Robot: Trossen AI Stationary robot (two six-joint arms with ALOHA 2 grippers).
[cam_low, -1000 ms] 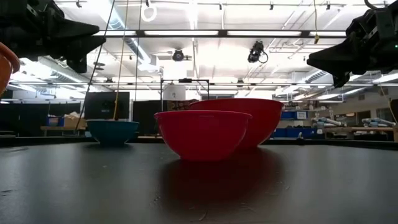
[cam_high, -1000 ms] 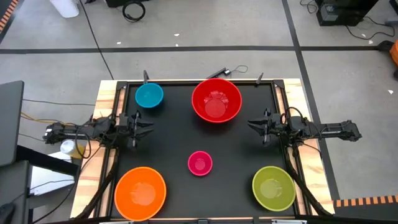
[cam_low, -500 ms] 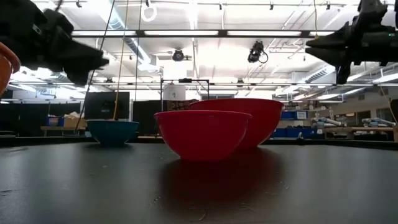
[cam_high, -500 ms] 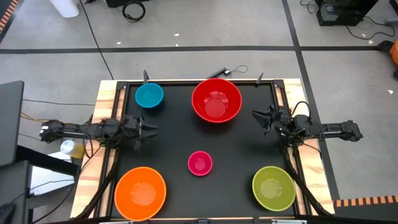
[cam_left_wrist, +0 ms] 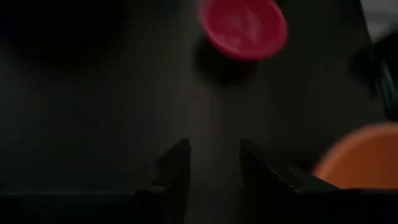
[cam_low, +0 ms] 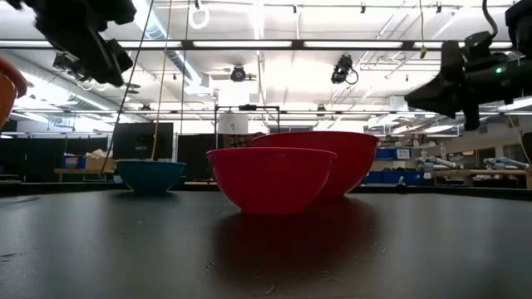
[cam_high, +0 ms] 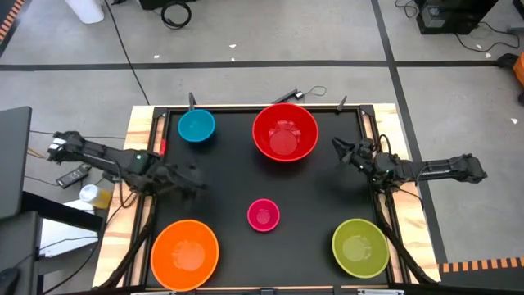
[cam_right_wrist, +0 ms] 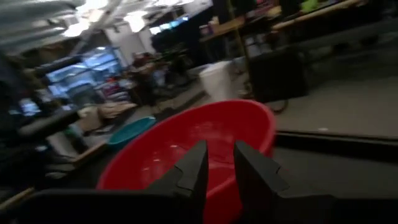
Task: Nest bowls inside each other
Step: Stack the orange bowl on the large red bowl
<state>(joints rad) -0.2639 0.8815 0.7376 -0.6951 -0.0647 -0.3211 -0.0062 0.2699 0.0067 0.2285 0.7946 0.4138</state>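
Now, over on the left, the left arm reached in low from the table's edge, angled toward the middle, its left gripper (cam_high: 195, 174) hanging above bare black table (cam_high: 225, 188) with fingers (cam_left_wrist: 176, 167) a little apart and nothing between them. Just behind that claw's near side sat the orange bowl (cam_high: 185, 253); ahead of it, the magenta-pink bowl (cam_high: 263, 215); off to its far side, the blue bowl (cam_high: 196, 126). Across the way, the right arm stretched in level, right gripper (cam_high: 338, 147) raised, fingers (cam_right_wrist: 194, 165) narrowly parted and empty, pointed straight at the red bowl (cam_high: 284, 132) just ahead. Well behind it, near the front corner, sat the yellow-green bowl (cam_high: 359, 247).
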